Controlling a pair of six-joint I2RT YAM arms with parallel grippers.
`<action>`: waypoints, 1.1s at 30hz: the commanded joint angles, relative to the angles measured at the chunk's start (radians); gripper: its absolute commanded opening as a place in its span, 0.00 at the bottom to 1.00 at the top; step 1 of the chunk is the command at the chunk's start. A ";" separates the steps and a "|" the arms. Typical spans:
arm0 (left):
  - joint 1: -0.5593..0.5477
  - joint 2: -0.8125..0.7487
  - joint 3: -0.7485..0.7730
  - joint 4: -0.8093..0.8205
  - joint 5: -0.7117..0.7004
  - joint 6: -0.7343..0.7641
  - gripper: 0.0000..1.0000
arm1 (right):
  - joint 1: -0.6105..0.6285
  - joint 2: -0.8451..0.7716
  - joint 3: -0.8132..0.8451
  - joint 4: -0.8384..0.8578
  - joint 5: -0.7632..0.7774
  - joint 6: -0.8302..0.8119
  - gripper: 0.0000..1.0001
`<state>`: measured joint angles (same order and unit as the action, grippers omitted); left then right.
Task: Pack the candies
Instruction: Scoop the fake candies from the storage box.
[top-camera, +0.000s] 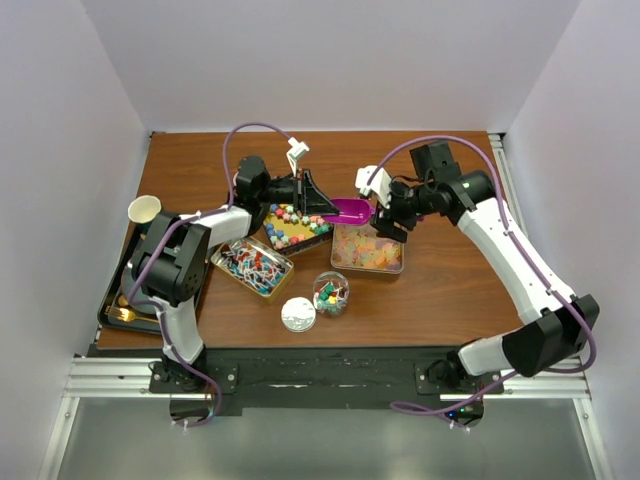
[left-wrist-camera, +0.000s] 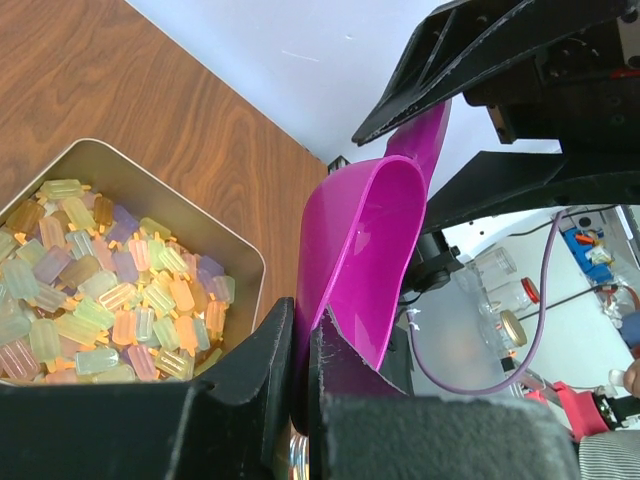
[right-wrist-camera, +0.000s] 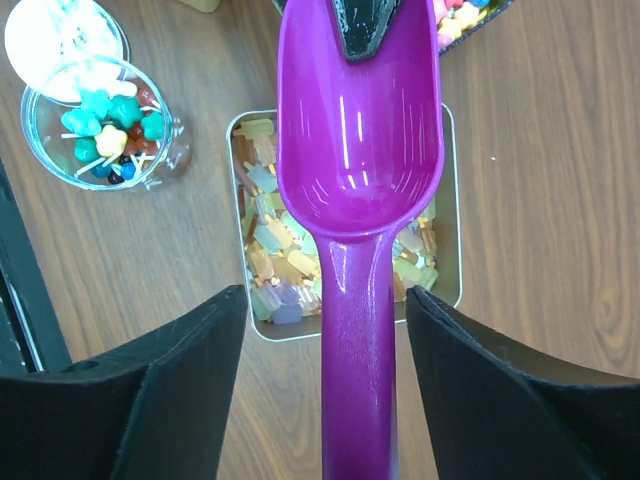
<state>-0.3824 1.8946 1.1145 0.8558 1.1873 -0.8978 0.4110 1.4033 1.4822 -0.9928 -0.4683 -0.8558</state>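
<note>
The pale translucent candies (left-wrist-camera: 110, 290) are kept in a metal tin (left-wrist-camera: 175, 200), under the purple scoop (right-wrist-camera: 360, 130). The scoop's front rim is pinched by the closed left gripper (left-wrist-camera: 300, 335). Its handle is flanked, untouched, by the spread right gripper (right-wrist-camera: 325, 295). Colourful balls (top-camera: 292, 226) and wrapped sweets (top-camera: 252, 265) are seen further left on the brown wooden table (top-camera: 450, 290), enclosed by white walls (top-camera: 330, 60).

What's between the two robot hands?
The purple scoop. In the top view it stretches from the left gripper, shut on its front lip, to the open right gripper around its handle, above the pale candies.
</note>
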 joint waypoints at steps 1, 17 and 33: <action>0.008 -0.006 0.004 0.046 0.021 0.017 0.00 | -0.008 0.016 0.023 0.026 -0.058 0.018 0.62; 0.030 -0.002 0.024 -0.001 0.023 0.057 0.13 | -0.026 0.108 0.099 -0.093 -0.035 -0.078 0.04; 0.051 -0.298 -0.134 -0.814 -0.385 0.867 0.64 | -0.035 0.385 0.363 -0.366 0.595 -0.549 0.00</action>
<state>-0.2859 1.6779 1.0660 0.1856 0.8993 -0.2840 0.3737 1.7374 1.7603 -1.3128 -0.0719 -1.2888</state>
